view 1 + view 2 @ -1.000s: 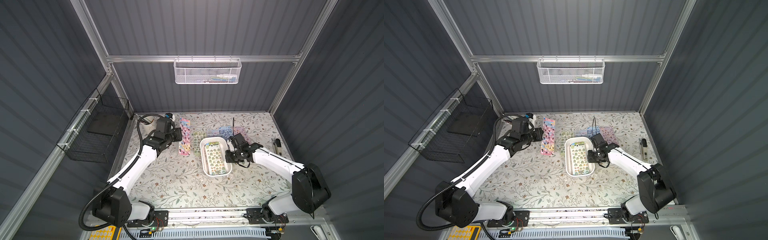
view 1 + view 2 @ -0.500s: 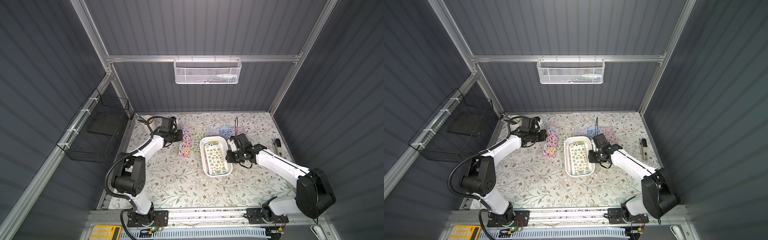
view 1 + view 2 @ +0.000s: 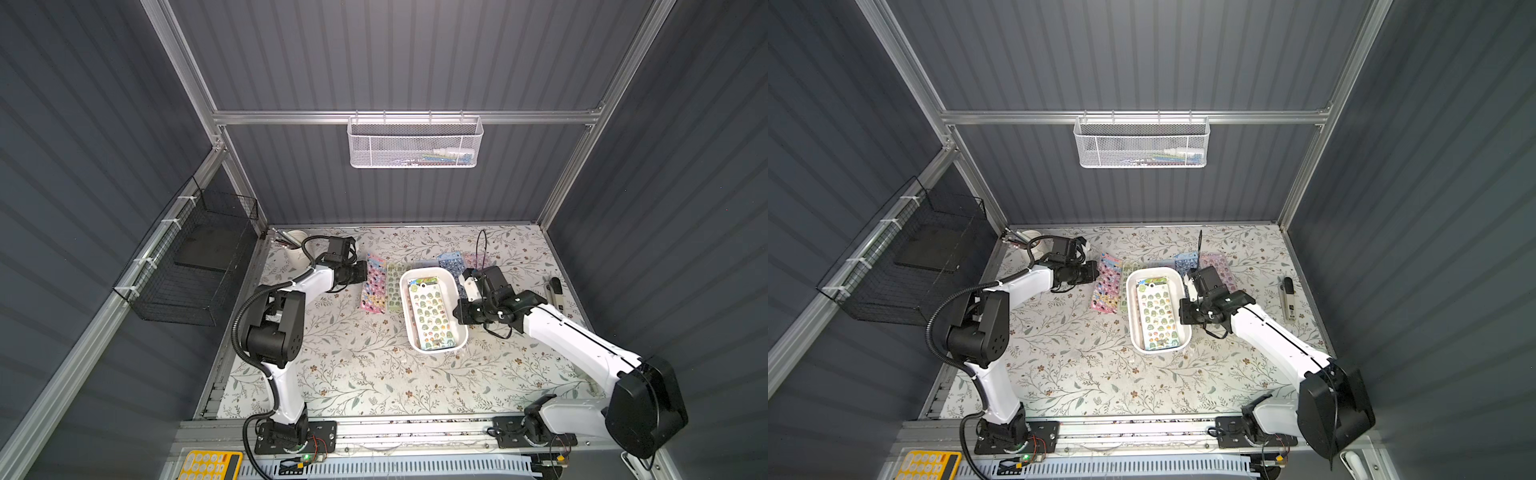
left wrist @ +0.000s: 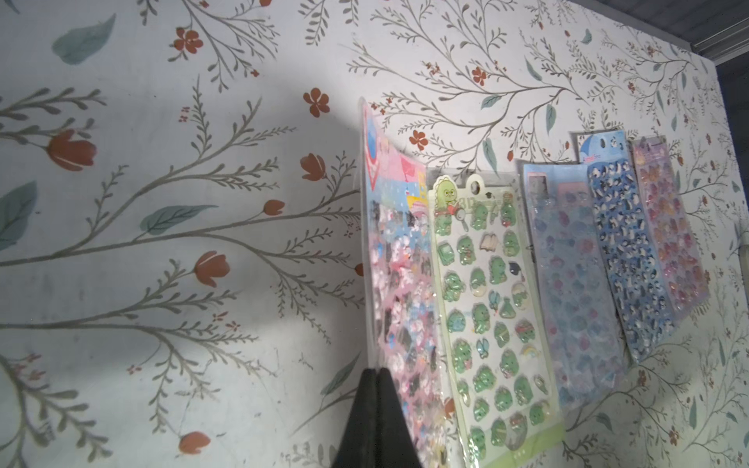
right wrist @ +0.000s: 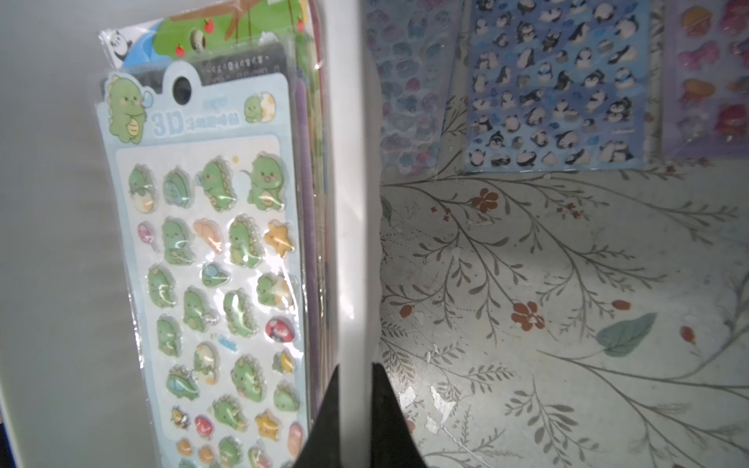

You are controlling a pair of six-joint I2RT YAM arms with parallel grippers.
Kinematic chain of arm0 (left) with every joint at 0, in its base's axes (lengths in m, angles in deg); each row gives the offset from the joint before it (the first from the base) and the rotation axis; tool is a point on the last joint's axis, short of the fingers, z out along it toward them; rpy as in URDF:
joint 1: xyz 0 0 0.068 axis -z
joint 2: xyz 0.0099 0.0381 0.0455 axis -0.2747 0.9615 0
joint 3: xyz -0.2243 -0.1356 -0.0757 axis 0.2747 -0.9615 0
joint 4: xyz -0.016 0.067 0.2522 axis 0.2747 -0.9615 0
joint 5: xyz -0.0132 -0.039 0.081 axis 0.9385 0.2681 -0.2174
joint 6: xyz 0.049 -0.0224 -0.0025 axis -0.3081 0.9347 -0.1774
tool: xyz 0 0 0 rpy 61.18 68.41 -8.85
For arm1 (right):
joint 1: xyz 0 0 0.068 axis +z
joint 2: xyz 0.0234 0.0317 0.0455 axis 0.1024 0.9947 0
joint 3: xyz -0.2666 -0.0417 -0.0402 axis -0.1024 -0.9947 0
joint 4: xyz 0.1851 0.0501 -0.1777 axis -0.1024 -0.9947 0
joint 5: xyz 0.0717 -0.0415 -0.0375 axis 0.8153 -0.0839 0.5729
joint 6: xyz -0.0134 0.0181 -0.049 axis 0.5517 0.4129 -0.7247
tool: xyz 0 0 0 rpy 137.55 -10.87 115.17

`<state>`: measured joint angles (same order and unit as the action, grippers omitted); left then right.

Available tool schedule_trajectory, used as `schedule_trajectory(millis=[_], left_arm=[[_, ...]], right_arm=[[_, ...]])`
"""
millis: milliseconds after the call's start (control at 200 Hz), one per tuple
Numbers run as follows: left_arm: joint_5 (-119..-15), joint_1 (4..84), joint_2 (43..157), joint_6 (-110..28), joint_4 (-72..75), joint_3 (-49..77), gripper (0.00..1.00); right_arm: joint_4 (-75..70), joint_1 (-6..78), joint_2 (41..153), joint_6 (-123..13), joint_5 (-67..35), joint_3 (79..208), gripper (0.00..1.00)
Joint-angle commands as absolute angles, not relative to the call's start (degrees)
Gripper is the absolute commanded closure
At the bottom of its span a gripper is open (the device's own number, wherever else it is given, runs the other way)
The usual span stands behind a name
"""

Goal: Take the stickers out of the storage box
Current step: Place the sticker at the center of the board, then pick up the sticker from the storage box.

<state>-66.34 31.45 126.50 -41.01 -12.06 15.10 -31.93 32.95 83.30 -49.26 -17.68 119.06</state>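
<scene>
Right at the front edge, a yellow calculator pokes out below the rail. Just above the floral cloth, the white storage box is held a little right of centre with a stack of stickers lying inside. The top sheet is pale blue with green dinosaurs. "3D" is printed large beside its hanging hole, and the smaller characters after it are too blurred to read.

The right gripper is clamped on the box wall nearest its own arm, one finger inside and one outside.

Just left of the box, a green dinosaur sheet and a pink sheet lie side by side on the cloth. The left gripper has its jaws pressed tight together, tips at the pink sheet's outer edge. I cannot tell whether they pinch the wrapper.

Past the box's far end lie a pale blue sheet, a blue penguin sheet and a purple sheet. In the far left corner stands a white cup of pens. A black wire basket hangs on the left wall and a white mesh basket on the back rail.
</scene>
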Motion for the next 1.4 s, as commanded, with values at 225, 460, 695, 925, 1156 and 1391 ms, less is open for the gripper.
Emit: schedule_trajectory(millis=[225, 460, 695, 925, 1156, 1391], left_arm=[[-65.6, 30.3, 129.3, -41.4, -11.3, 17.8, 1.0], [-66.4, 30.0, 129.5, -41.8, -11.8, 17.9, 0.8], [-69.7, 29.7, 127.1, -41.2, -13.7, 18.3, 0.63], [-72.0, 29.6, 117.7, -40.5, -14.4, 17.1, 0.55], [-68.2, 29.6, 106.9, -39.2, -16.0, 16.1, 0.54], [-64.8, 32.2, 98.8, -39.1, -18.9, 13.6, 0.55]], right_arm=[[-31.6, 32.7, 81.8, -49.9, -16.6, 119.4, 0.87], [-32.1, 32.6, 81.9, -50.1, -17.0, 119.8, 0.87], [-34.0, 32.6, 81.4, -49.7, -18.3, 122.1, 0.86], [-36.7, 32.7, 81.2, -49.3, -19.4, 126.9, 0.85], [-40.1, 32.6, 80.7, -50.1, -22.2, 132.8, 0.85], [-42.3, 31.5, 80.6, -51.0, -25.6, 134.1, 0.85]])
